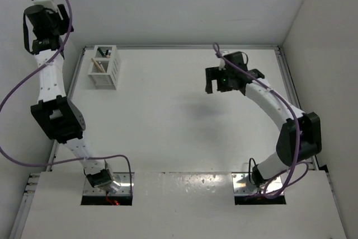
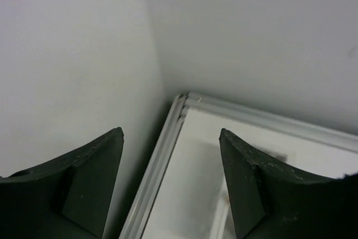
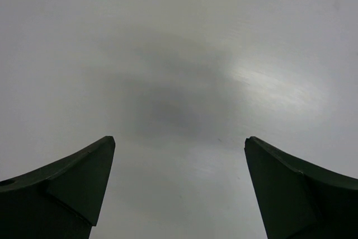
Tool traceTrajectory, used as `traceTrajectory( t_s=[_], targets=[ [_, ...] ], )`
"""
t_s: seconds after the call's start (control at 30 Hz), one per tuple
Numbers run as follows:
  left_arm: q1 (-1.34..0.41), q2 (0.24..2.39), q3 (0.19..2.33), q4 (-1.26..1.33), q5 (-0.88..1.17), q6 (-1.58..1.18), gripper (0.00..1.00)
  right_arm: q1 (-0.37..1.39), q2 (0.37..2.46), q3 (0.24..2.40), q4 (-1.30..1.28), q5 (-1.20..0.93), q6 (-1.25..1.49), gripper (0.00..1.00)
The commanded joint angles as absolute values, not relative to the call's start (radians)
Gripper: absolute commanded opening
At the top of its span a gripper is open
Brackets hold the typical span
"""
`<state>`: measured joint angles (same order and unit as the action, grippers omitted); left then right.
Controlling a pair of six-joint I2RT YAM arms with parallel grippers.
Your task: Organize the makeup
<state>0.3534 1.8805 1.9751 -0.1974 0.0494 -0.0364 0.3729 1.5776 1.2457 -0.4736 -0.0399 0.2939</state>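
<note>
The makeup shows only in the top view, inside the white slatted box point(image 1: 104, 66) at the table's far left. A long tan wooden stick point(image 1: 100, 65) leans across its near compartment, and short dark and pale sticks point(image 1: 103, 53) stand in its far compartment. My left gripper point(image 1: 56, 20) is raised high beyond the table's far left corner, open and empty; its wrist view point(image 2: 171, 132) shows the corner frame. My right gripper point(image 1: 226, 87) hovers over the right middle of the table, open and empty, with only bare table in its wrist view point(image 3: 179, 139).
White walls enclose the table on the far, left and right sides. A raised metal frame point(image 2: 162, 155) runs round the table edge. Purple cables loop off both arms. The arm bases sit in cut-outs at the near edge.
</note>
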Motion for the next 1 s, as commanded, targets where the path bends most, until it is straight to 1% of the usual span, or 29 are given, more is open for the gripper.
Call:
traceTrajectory(
  t_s=[0.0, 0.07, 0.1, 0.23, 0.37, 0.47, 0.57, 0.8, 0.97],
  targets=[
    [0.42, 1.743, 1.832, -0.346, -0.1, -0.052, 0.75, 0.305, 1.507, 1.198, -0.621, 0.112, 0.383, 1.0],
    [0.454, 1.686, 1.746, -0.396, -0.159, -0.07, 0.75, 0.293, 1.493, 1.183, -0.67, 0.222, 0.385, 1.0],
    [0.465, 1.634, 1.655, -0.425, -0.188, -0.081, 0.76, 0.29, 1.493, 1.186, -0.692, 0.276, 0.368, 1.0],
    [0.465, 1.531, 1.449, -0.457, -0.21, -0.127, 0.76, 0.287, 1.514, 1.232, -0.744, 0.325, 0.347, 1.0],
    [0.465, 1.49, 1.352, -0.471, -0.167, -0.204, 0.75, 0.29, 1.566, 1.308, -0.813, 0.324, 0.345, 1.0],
    [0.465, 1.465, 1.321, -0.471, -0.131, -0.227, 0.72, 0.29, 1.592, 1.357, -0.873, 0.316, 0.342, 1.0],
    [0.465, 1.442, 1.312, -0.462, -0.11, -0.207, 0.72, 0.29, 1.594, 1.374, -0.882, 0.308, 0.33, 1.0],
    [0.474, 1.424, 1.258, -0.453, -0.088, -0.207, 0.72, 0.29, 1.56, 1.295, -0.842, 0.269, 0.341, 1.0],
    [0.474, 1.424, 1.258, -0.443, -0.067, -0.216, 0.72, 0.293, 1.525, 1.259, -0.796, 0.268, 0.324, 1.0]
  ],
)
